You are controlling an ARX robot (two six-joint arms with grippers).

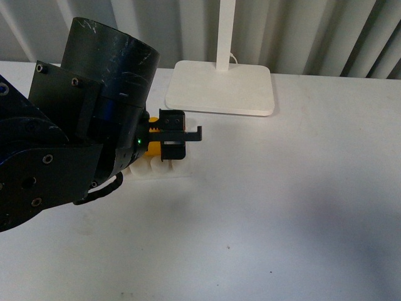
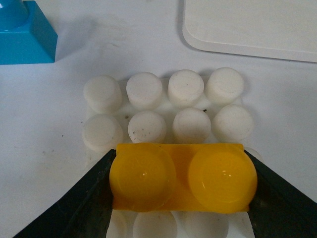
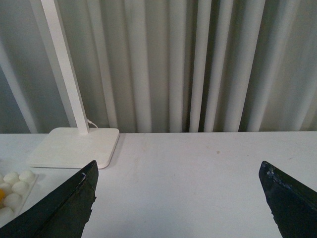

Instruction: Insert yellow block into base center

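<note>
My left gripper (image 2: 182, 181) is shut on the yellow block (image 2: 182, 177), its two black fingers pressing the block's short ends. The block, studs up, sits over the white studded base (image 2: 168, 106), covering the middle pair of studs in the third row; two rows show beyond it and one row shows partly under it. In the front view the left arm hides most of the base (image 1: 156, 170); a bit of the yellow block (image 1: 152, 148) shows by the gripper (image 1: 172, 143). My right gripper (image 3: 178, 198) is open and empty above bare table; the base's edge (image 3: 15, 191) shows in its view.
A white lamp foot (image 1: 220, 86) with its pole stands just behind the base, also in the left wrist view (image 2: 252, 25) and the right wrist view (image 3: 74, 146). A blue brick (image 2: 25, 32) lies beside the base. A pleated curtain backs the table.
</note>
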